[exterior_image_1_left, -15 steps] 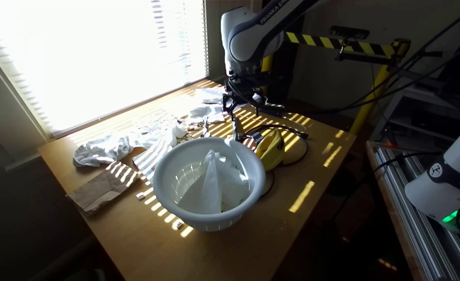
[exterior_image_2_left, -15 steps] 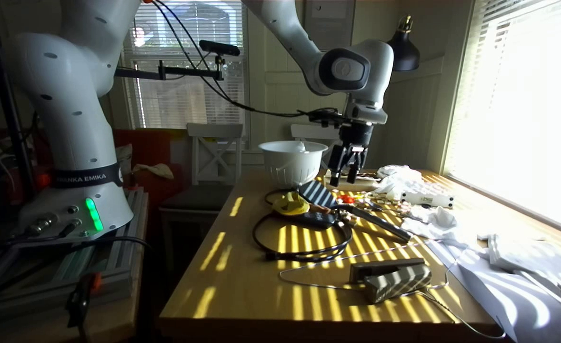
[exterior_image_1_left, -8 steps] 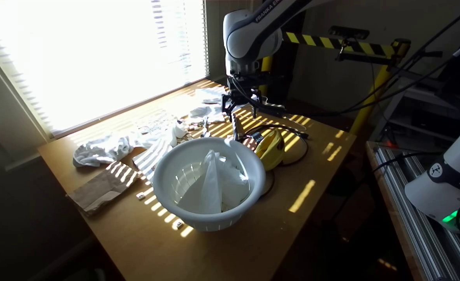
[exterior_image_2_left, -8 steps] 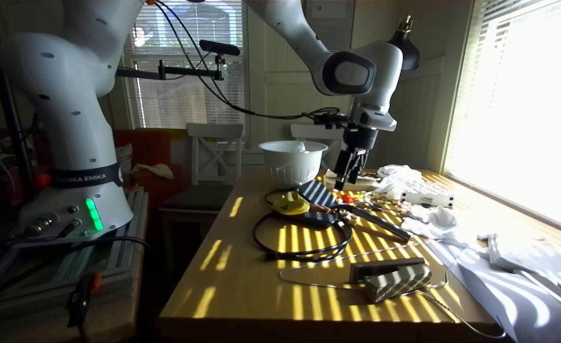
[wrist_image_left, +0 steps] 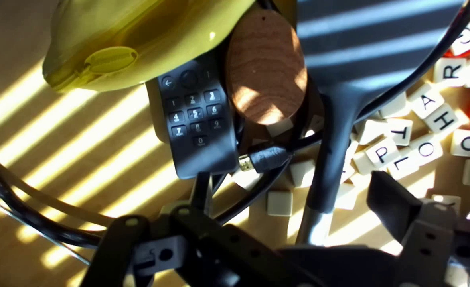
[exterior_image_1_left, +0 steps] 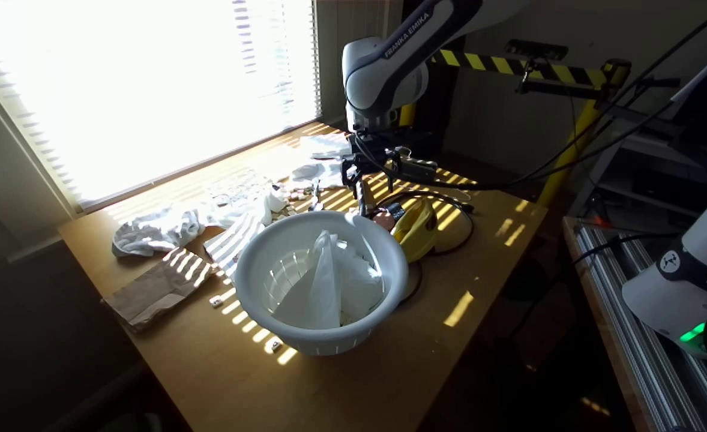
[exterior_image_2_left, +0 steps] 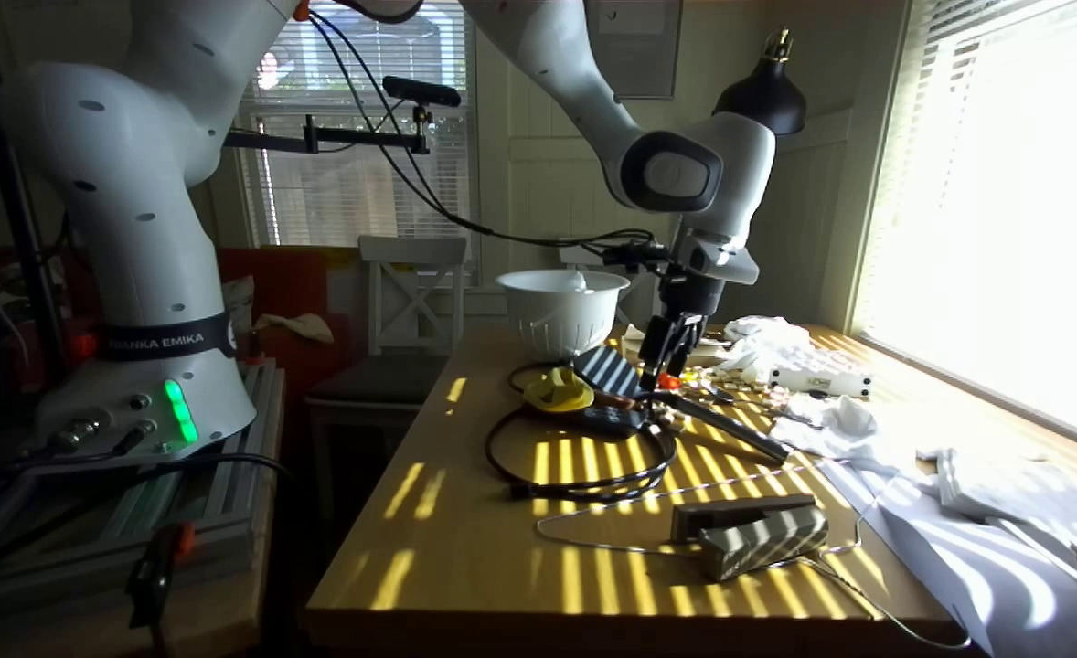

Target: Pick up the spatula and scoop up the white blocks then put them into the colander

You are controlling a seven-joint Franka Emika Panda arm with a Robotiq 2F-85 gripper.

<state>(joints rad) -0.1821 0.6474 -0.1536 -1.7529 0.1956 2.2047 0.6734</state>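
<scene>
The spatula [wrist_image_left: 332,151] lies on the table, with a dark flat head and a handle turning silver near the gripper. It also shows in an exterior view [exterior_image_2_left: 730,429]. My gripper [wrist_image_left: 293,189] is open and empty above the handle, one finger on each side of it. It shows low over the table in both exterior views [exterior_image_1_left: 373,187] [exterior_image_2_left: 664,370]. White letter blocks [wrist_image_left: 382,152] lie loose around the spatula, and a plain-faced one [wrist_image_left: 279,203] lies beside the handle. The white colander [exterior_image_1_left: 323,342] stands upright with white paper inside. It also shows in an exterior view [exterior_image_2_left: 557,315].
A yellow object [wrist_image_left: 139,40], a black keypad remote [wrist_image_left: 199,155], a wooden oval [wrist_image_left: 265,67] and a black cable [wrist_image_left: 239,211] crowd the spatula. A grey tool with wire [exterior_image_2_left: 758,539], white cloth [exterior_image_2_left: 840,425] and brown paper [exterior_image_1_left: 158,285] lie on the table.
The arm has moved down, bringing the gripper close over the spatula handle. The gripper has tilted slightly in an exterior view. The spatula, blocks and colander have not moved.
</scene>
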